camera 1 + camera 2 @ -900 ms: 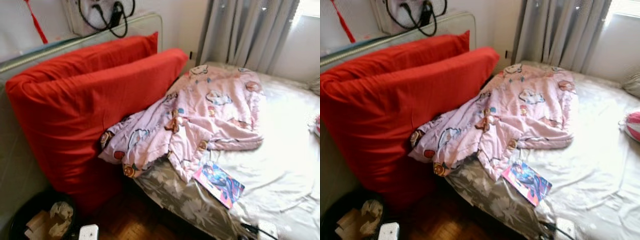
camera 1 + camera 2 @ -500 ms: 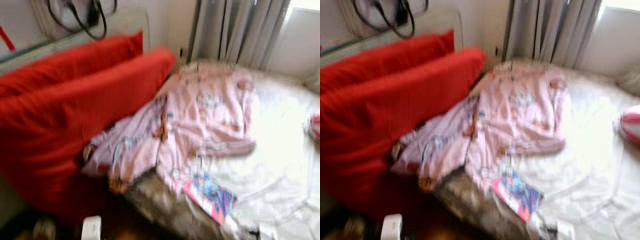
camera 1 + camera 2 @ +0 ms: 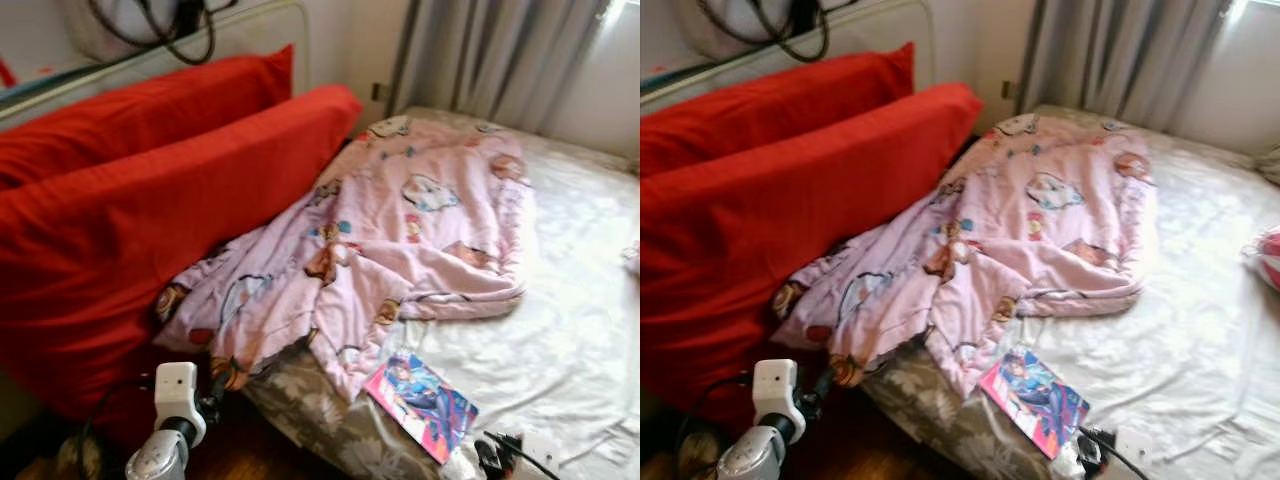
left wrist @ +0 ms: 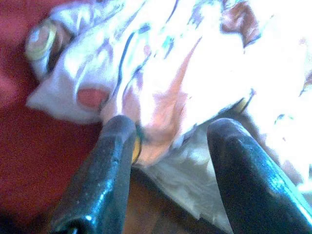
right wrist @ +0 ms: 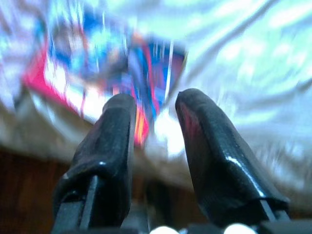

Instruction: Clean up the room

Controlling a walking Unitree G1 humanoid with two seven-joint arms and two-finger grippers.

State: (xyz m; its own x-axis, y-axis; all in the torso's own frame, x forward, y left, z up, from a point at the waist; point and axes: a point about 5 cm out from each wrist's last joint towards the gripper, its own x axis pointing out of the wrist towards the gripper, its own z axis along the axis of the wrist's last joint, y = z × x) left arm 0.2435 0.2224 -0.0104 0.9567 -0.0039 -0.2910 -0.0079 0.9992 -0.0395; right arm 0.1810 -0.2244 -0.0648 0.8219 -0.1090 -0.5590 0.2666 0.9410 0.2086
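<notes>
A pink cartoon-print blanket [image 3: 400,230] lies crumpled across the bed, and its lower corner [image 4: 161,97] hangs over the near edge against the red cushions. My left gripper [image 3: 217,382] is low at the bed's near left corner. Its fingers [image 4: 114,146] are open, just short of that hanging corner. A colourful book [image 3: 420,405] rests on the white sheet at the bed's near edge. My right gripper [image 3: 490,455] is just beside the book. It is open and empty, and the book [image 5: 107,63] lies straight ahead of its fingertips.
Two big red cushions [image 3: 150,200] lean against the headboard on the left. The mattress's flowered side [image 3: 300,410] and dark wooden floor lie below. Grey curtains [image 3: 480,60] hang at the far wall. A pink striped item [image 3: 1268,258] sits at the bed's right edge.
The view has shifted and come closer to the bed. My left arm has risen into view towards the blanket's hanging corner.
</notes>
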